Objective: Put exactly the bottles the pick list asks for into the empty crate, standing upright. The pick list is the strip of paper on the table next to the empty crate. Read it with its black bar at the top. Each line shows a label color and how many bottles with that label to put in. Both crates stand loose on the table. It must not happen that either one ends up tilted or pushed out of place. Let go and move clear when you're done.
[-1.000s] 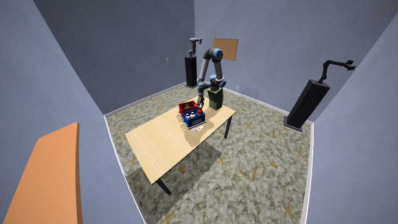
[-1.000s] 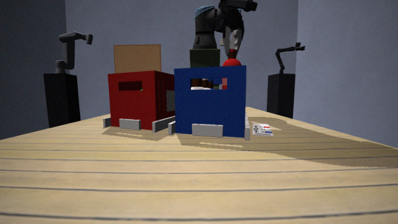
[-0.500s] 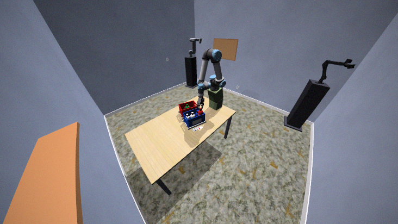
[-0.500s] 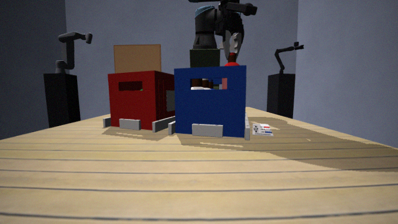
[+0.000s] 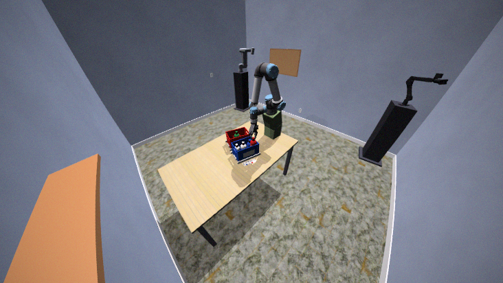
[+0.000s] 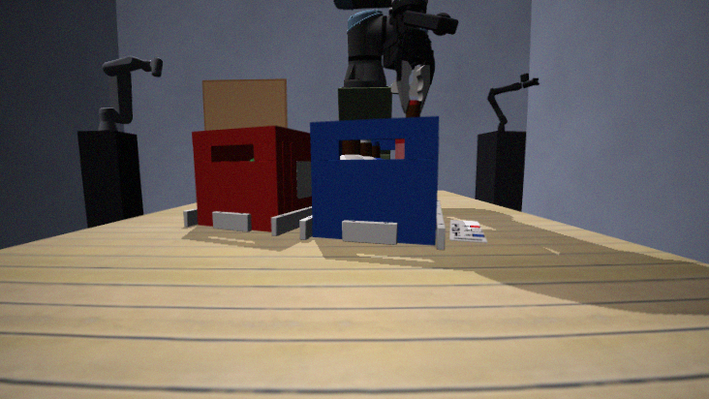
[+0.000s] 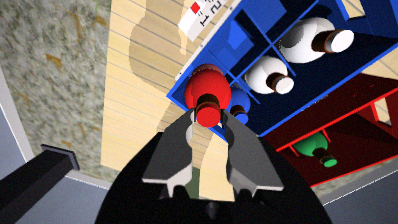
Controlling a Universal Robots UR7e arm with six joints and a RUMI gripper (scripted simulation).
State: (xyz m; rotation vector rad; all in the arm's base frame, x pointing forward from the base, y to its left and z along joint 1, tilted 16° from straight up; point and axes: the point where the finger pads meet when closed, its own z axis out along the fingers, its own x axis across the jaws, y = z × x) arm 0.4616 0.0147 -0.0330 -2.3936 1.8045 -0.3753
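Wrist view: pinching the round red bottle (image 5: 253,141) (image 6: 413,109) (image 7: 207,89) by its neck with the grey-and-black gripper (image 5: 253,135) (image 6: 416,100) (image 7: 207,109), over a corner slot of the blue plastic crate (image 5: 236,155) (image 6: 372,191) (image 7: 295,114). Inside: two round white bottles (image 5: 242,144) (image 7: 265,75), one small blue bottle (image 7: 239,104). Likely left: lowering red, letting go.

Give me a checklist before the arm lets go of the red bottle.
1. Jaws closed on the neck of the round-shouldered red bottle: ok.
2. Bottle body inside the rectangular blue crate, at a corner compartment: ok.
3. Bottle base resting on the crate floor: cannot tell, walls hide it.
4. White paper pick list lying beside the blue crate: ok.
5. Every pick list line readable: not ok, too small or cut off.
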